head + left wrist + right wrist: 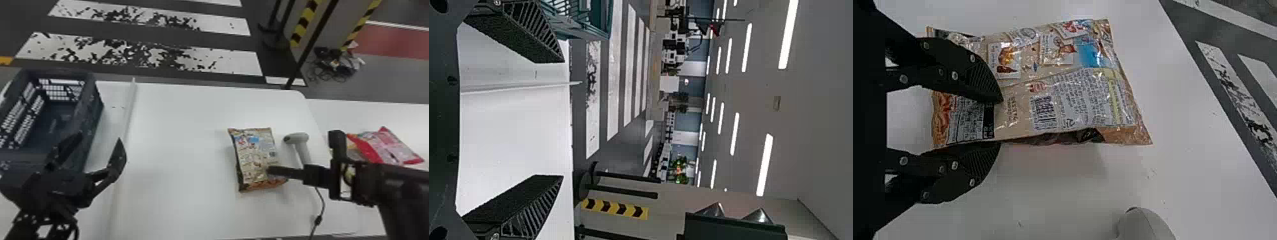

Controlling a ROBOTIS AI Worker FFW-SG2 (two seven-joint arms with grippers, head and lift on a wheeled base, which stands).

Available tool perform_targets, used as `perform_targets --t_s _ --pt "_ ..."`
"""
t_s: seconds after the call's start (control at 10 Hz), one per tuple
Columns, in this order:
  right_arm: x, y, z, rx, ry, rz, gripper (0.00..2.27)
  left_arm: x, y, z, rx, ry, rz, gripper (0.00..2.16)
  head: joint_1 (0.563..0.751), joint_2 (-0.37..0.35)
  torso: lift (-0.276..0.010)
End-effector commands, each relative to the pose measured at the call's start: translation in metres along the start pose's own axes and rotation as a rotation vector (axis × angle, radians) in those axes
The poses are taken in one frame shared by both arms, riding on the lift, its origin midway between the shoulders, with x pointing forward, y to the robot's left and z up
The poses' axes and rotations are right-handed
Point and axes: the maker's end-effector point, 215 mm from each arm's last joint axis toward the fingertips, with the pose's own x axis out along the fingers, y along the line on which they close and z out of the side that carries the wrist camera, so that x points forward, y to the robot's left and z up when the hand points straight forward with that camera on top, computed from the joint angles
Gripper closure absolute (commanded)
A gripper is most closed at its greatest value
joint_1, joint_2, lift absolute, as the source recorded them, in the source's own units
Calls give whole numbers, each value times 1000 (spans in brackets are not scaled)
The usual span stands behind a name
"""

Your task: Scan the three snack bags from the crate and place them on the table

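In the head view my left gripper (99, 143) is over the right side of the dark crate (91, 118), fingers apart; in the left wrist view the same gripper (563, 119) holds nothing. My right gripper (271, 171) is at the lower right part of a beige snack bag (253, 153) lying on the white table (178, 127). From the right wrist, the closing gripper (1000, 122) has one finger over the bag (1063, 95) and the other along its edge, the barcode facing up. A red and pink snack bag (387, 146) lies at the right beside another, partly hidden bag (352, 148).
A white handheld scanner (298, 143) lies just right of the beige bag, its cable (321, 204) running toward the table's front edge. Its rounded head (1145, 225) is near the bag in the right wrist view. A raised strip (127, 118) crosses the table beside the crate.
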Motion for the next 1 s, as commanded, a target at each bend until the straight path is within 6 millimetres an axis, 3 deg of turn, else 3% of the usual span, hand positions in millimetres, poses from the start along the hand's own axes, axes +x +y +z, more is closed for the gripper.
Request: perform_targets --t_s 0.0,0.3,0.5,0.7,0.9 --pt "-12 9 3 66 -16 58 2260 -1 0 1 1 -2 -1 39 695 -162 -62" --pt "-47 26 26 185 -95 196 2260 -1 0 3 1 -9 0 39 695 -161 -62" --pt "-84 25 61 240 -229 262 2260 -1 -1 4 2 -10 -1 39 695 -172 -62" --pt "-122 1 93 272 -374 242 2260 -2 1 4 4 -10 1 39 695 -212 -62" --pt "-153 -40 124 279 -545 128 2260 -2 1 5 3 -12 2 39 695 -258 -62"
